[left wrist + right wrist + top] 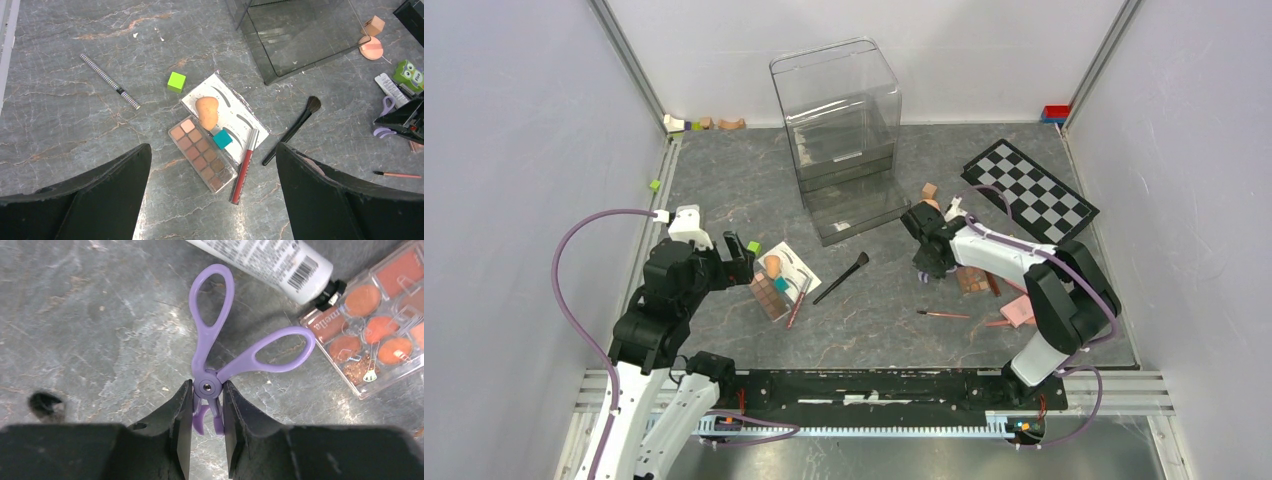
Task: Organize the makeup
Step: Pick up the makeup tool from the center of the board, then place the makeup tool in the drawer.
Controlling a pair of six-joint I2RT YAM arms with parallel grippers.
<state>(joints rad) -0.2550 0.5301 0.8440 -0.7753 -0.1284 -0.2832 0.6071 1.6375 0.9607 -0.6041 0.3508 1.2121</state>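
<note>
Left gripper (213, 145) is hanging wide open over the brown palette (202, 155), peach sponge (206, 112) and white brow card (235, 115) on the desk (75, 140), while the right gripper (207, 390) is clamped on the lilac eyelash curler at the pivot, near an orange palette (380, 320).

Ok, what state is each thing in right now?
left gripper: jaws open, holding nothing.
right gripper: jaws shut on lilac plastic eyelash curler.
lilac plastic eyelash curler: handles spread, clamped at the pivot.
clear plastic box: upright, looks empty.
brown eyeshadow palette: lying flat, not gripped.
</note>
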